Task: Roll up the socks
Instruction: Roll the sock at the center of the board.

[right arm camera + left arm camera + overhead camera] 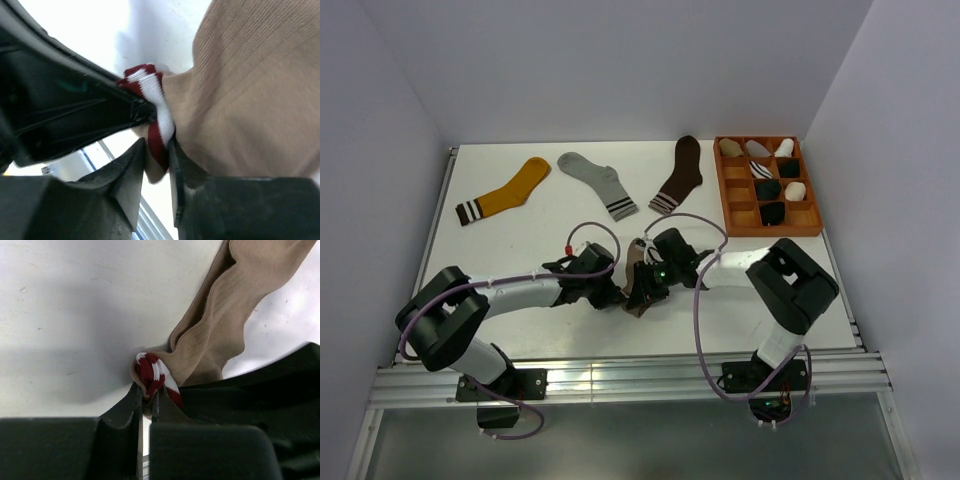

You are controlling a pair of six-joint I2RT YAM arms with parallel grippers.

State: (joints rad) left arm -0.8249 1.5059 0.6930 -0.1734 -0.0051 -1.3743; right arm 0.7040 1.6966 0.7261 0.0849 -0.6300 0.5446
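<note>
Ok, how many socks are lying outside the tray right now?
4: yellow sock far left, grey sock far centre, brown sock beside the tray, taupe sock bunched near centre. Others may be hidden.

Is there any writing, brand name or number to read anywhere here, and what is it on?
No text can be read.
A teal mark on dark plastic, right wrist view: too blurred to read.
The taupe sock and the orange tray: no lettering shows.
</note>
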